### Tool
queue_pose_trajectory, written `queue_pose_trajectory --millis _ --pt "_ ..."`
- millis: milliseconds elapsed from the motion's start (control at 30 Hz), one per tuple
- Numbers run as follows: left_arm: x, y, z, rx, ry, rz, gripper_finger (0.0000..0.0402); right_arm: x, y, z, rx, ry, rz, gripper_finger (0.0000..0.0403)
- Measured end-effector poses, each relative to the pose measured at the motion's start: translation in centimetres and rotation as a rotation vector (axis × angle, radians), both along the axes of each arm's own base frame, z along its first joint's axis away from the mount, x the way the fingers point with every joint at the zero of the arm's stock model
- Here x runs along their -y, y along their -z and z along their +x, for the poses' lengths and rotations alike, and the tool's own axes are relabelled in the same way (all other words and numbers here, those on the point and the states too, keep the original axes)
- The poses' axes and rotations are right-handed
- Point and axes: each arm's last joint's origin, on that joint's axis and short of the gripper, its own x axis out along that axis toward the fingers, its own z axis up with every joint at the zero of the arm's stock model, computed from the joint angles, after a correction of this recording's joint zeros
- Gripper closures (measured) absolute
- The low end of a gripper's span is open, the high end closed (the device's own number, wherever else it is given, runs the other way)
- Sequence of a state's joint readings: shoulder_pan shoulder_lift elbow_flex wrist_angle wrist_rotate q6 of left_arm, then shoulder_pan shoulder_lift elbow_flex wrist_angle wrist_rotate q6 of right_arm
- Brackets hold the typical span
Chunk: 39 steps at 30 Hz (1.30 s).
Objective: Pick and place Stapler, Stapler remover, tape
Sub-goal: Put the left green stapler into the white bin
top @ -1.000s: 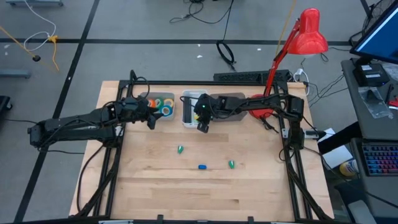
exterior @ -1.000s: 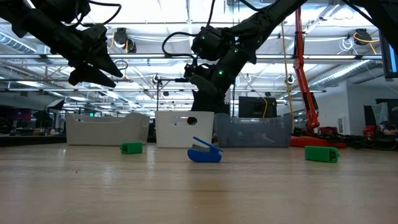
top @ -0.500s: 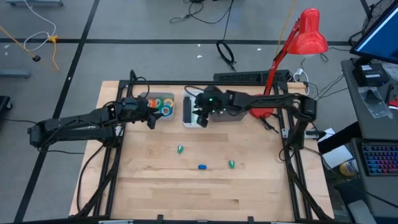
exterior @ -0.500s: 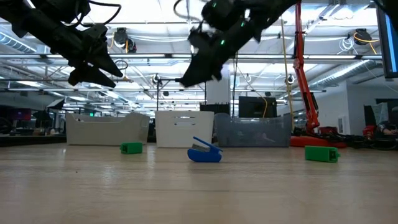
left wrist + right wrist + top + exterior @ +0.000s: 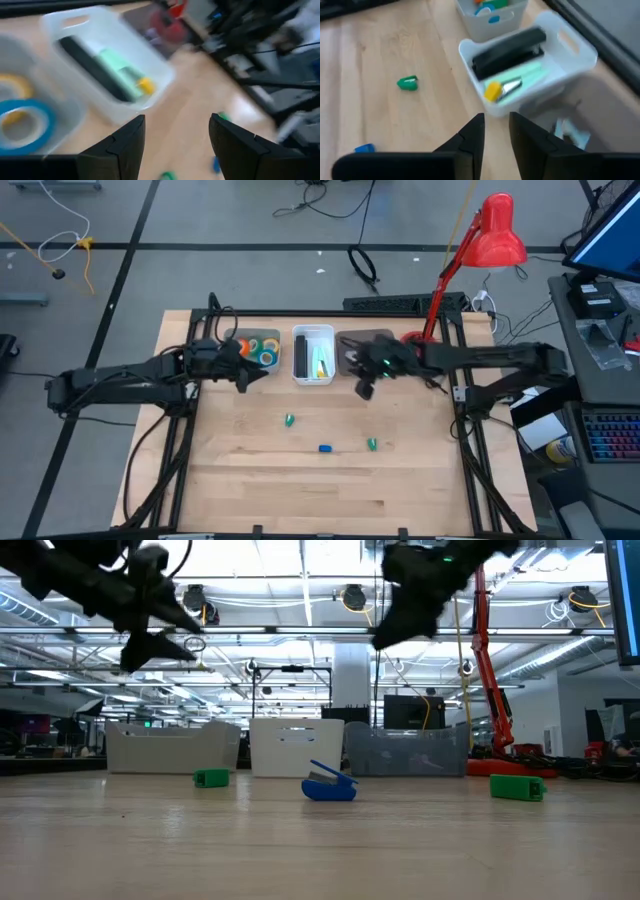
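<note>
Above the wooden table, both left gripper and right gripper hover spread, empty.

The near half of the table lies open, so a gripper could sweep across it without meeting anything. Across the middle sit three small obstacles, well apart: a green piece on the left, a blue piece nearer, and another green piece to the right. Along the far edge three bins stand in a row, blocking passage at table height: the tape bin, the white bin and a grey bin. Both arms hang above the bins, leaving the wood beneath them clear.
</note>
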<state>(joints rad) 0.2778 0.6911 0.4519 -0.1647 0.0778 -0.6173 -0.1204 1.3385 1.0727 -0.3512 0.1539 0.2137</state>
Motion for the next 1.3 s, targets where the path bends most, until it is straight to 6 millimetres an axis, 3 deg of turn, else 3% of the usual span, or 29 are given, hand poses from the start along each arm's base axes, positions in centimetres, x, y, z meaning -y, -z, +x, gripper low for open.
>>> queue_pose_trajectory --millis 100,333,533,867,1033,1300 --pt "0.9 -0.5 0.8 0.063 0.019 0.013 0.0183 -0.9 1.7 -2.6 0.062 0.047 0.072 0.0327" --pt "3.2 -0.9 3.5 -0.016 0.057 0.021 0.0183 -1.8 5.5 -7.5 0.282 0.139 0.235 0.0338" --pt "4.8 -1.1 6.5 -0.294 0.094 -0.005 0.0183 -2.0 8.0 -10.2 0.483 0.14 0.281 0.0344" --pt "6.0 -0.5 11.4 -0.724 0.024 -0.111 0.0183 -2.2 10.5 -12.6 0.708 0.104 0.283 0.0344" --pt "6.3 1.0 13.6 -0.812 -0.069 -0.252 0.0183 -2.2 10.9 -12.8 0.711 0.102 0.281 0.0344" --pt "6.6 4.4 15.2 -0.927 -0.161 -0.345 0.0183 -2.2 10.9 -12.8 0.705 0.09 0.26 0.0344"
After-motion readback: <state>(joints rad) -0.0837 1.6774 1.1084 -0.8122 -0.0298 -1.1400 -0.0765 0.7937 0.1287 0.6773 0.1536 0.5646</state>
